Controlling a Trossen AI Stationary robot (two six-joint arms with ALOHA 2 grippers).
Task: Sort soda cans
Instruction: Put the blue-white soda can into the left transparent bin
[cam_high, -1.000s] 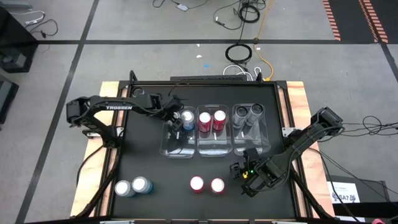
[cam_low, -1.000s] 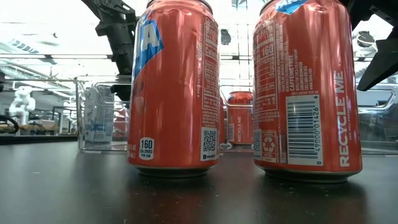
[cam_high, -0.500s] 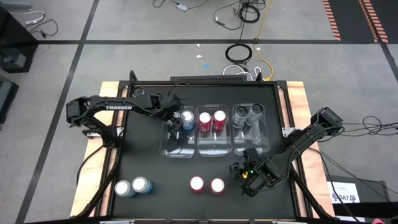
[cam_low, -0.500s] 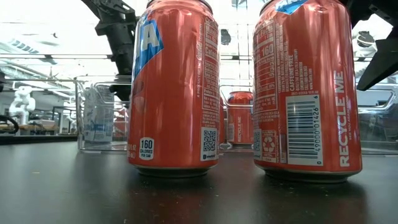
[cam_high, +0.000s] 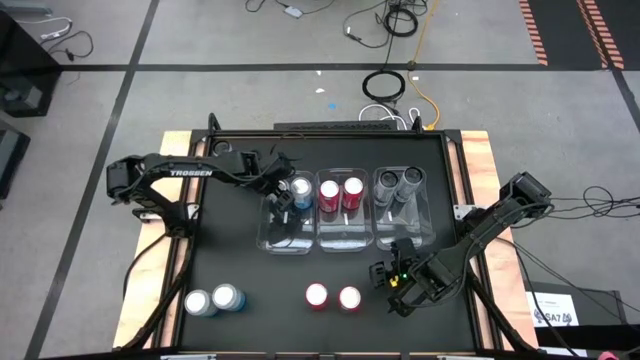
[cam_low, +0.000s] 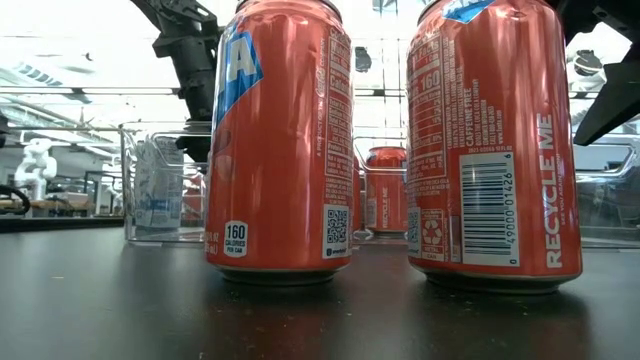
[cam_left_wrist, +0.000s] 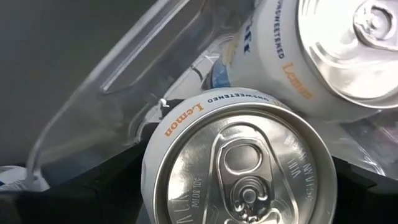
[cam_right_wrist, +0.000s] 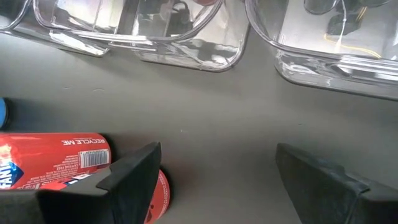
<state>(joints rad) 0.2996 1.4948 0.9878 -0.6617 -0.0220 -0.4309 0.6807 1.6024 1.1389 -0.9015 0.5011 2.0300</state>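
My left gripper (cam_high: 283, 197) reaches down into the left clear bin (cam_high: 285, 240) and is shut on a light blue can (cam_left_wrist: 239, 168). A second light blue can (cam_left_wrist: 336, 50) stands just beyond it in that bin. Two red cans (cam_high: 340, 191) stand in the middle bin and two dark cans (cam_high: 398, 181) in the right bin. On the table's near side stand two light blue cans (cam_high: 212, 300) and two red cans (cam_high: 332, 296). My right gripper (cam_high: 385, 278) hovers open just right of those red cans; one red can (cam_right_wrist: 56, 162) shows beside its finger. My left gripper has the light blue can's upper wall, just under the silvery top (cam_left_wrist: 186, 118), between its two fingers (cam_left_wrist: 93, 186). It comes from above, pointing down into the bin. The can stays upright; whether its base is on the bin floor I cannot tell.
The three clear bins sit side by side at the table's middle, their walls close around the left gripper. In the low view the two near red cans (cam_low: 280, 140) (cam_low: 490, 140) fill the front. Bare dark table (cam_high: 260, 290) lies between the near can pairs and the bins.
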